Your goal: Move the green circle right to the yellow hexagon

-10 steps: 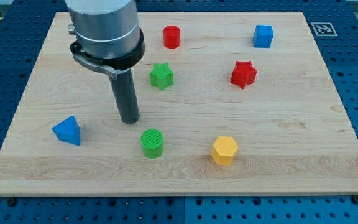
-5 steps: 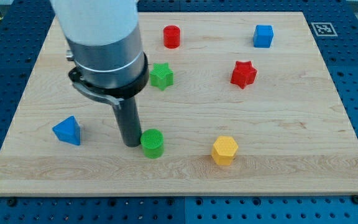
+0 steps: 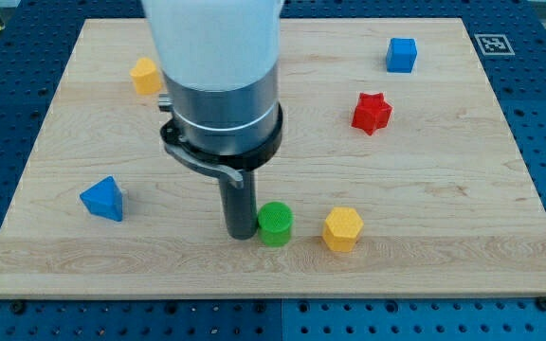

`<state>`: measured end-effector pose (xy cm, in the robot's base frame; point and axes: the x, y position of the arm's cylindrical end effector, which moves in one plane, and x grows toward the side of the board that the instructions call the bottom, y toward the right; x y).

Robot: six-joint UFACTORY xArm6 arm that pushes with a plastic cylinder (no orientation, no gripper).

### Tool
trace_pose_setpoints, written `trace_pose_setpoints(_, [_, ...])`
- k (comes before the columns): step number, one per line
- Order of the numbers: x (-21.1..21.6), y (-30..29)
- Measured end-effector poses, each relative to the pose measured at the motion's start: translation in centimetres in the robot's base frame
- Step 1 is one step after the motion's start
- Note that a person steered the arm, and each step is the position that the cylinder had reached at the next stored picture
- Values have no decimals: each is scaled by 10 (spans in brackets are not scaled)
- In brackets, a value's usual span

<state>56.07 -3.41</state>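
Observation:
The green circle (image 3: pixel 275 224) stands near the view's bottom centre of the wooden board (image 3: pixel 463 180). The yellow hexagon (image 3: pixel 343 228) is a short gap to its right. My tip (image 3: pixel 241 231) touches the green circle's left side. The arm's wide body hides the board above the tip, so the green star and the red cylinder do not show.
A blue triangle (image 3: pixel 102 199) lies at the view's left. A second yellow block (image 3: pixel 144 75) sits at the top left. A red star (image 3: pixel 372 112) and a blue cube (image 3: pixel 402 54) are at the upper right.
My tip moved to the green circle's left side, then slid right, pushing the circle towards the yellow hexagon. The arm's body now covers the green star and red cylinder and uncovers a yellow block.

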Motion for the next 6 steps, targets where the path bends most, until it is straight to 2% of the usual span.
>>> trace_pose_setpoints(6, [-10,31])
